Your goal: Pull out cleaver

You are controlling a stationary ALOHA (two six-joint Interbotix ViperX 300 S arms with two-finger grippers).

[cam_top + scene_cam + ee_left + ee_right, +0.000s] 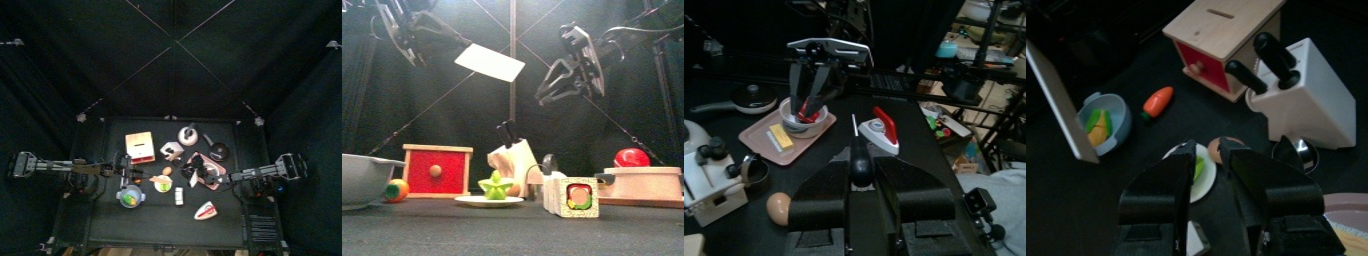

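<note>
My raised left gripper (858, 160) clamps the black-handled, white-bladed cleaver (489, 62) — aloft above the white knife block (513, 162), its blade slanting down toward my right gripper (567, 82), which hangs agape — empty.

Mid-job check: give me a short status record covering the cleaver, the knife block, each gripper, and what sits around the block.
cleaver: out of the block, held in the air, blade tilted
left gripper: shut on the cleaver's handle
right gripper: open, empty, raised above the table
knife block: upright on the table, three black handles in its slots
red drawer box: beside the block
plate: in front of the block, carries a green item
task state: cleaver looks pulled out
</note>
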